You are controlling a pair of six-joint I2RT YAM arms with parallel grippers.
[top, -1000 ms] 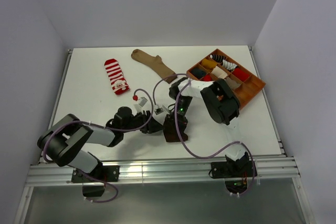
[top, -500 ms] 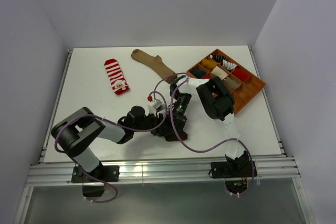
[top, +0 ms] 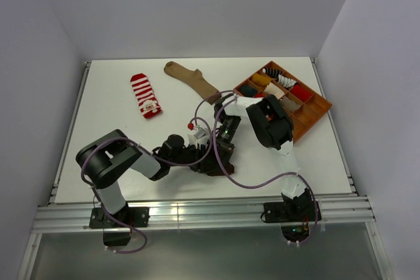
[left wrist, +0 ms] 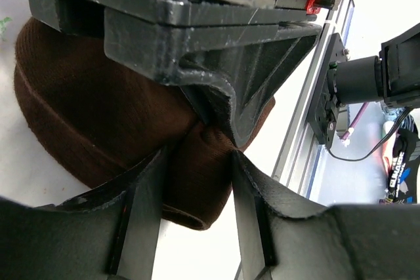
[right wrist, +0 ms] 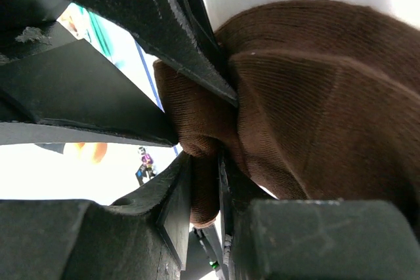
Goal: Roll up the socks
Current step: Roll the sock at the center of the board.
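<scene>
The dark brown sock [top: 215, 164] lies bunched on the table's near middle, mostly hidden under both grippers. My left gripper [top: 201, 157] reaches in from the left; in its wrist view the gripper [left wrist: 197, 181] is closing on a thick fold of the brown sock [left wrist: 98, 116]. My right gripper [top: 224, 150] comes down from behind; in its wrist view the gripper [right wrist: 205, 188] pinches a thin fold of the brown sock [right wrist: 315, 103]. The red-and-white striped sock [top: 146, 95] and the tan sock [top: 191, 80] lie flat at the back. No black argyle sock shows.
An orange divided tray [top: 314, 117] holding several rolled socks stands at the back right. The right arm's purple cable [top: 246, 191] loops over the table's near part. The metal rail [top: 197, 214] runs along the front edge.
My left gripper has moved right, up to the brown sock, and is closing on it beside the right gripper. The right gripper has hardly moved and stays on the sock.
</scene>
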